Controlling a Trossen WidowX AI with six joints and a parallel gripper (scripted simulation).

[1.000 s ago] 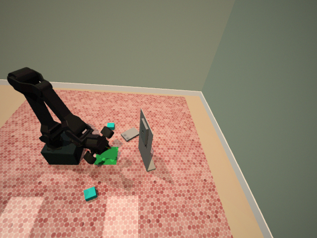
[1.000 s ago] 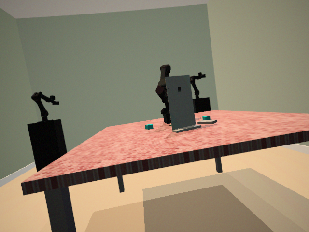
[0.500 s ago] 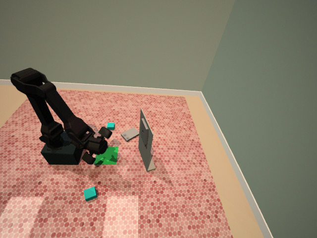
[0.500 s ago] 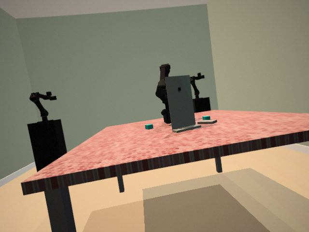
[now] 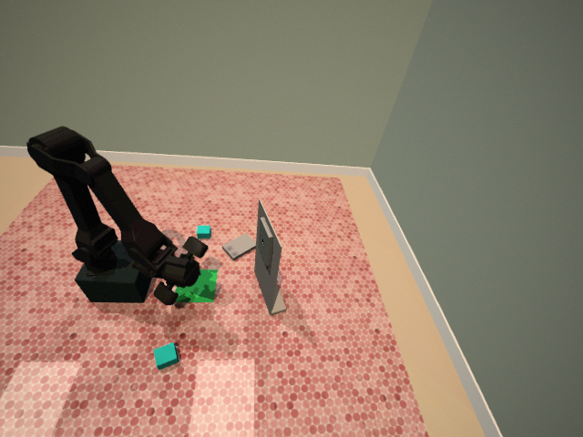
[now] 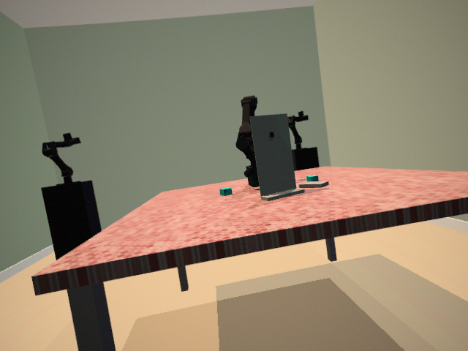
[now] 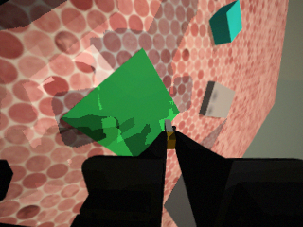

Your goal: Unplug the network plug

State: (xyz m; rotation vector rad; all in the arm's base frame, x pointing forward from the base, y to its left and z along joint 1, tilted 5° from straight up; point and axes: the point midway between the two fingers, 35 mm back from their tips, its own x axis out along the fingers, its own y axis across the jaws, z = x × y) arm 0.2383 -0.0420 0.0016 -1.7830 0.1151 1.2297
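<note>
My gripper [image 7: 169,135] [image 5: 193,278] is shut on the small network plug [image 7: 169,131], whose grey and orange tip shows between the dark fingertips in the wrist view. It hangs low over the green marked square [image 5: 207,288] [image 7: 128,95], at the square's side nearest the arm's base. The upright grey panel [image 5: 267,270] [image 6: 273,159] stands to the right, apart from the gripper, and its socket [image 5: 266,242] is empty. In the exterior view the panel hides the gripper and the plug.
A flat grey plate [image 5: 239,246] [image 6: 314,184] [image 7: 217,99] lies beyond the square. One teal cube [image 5: 203,230] [image 6: 312,178] [image 7: 226,23] sits at the back, another [image 5: 165,355] [image 6: 225,191] in front. The arm's dark base [image 5: 113,284] is left of the square.
</note>
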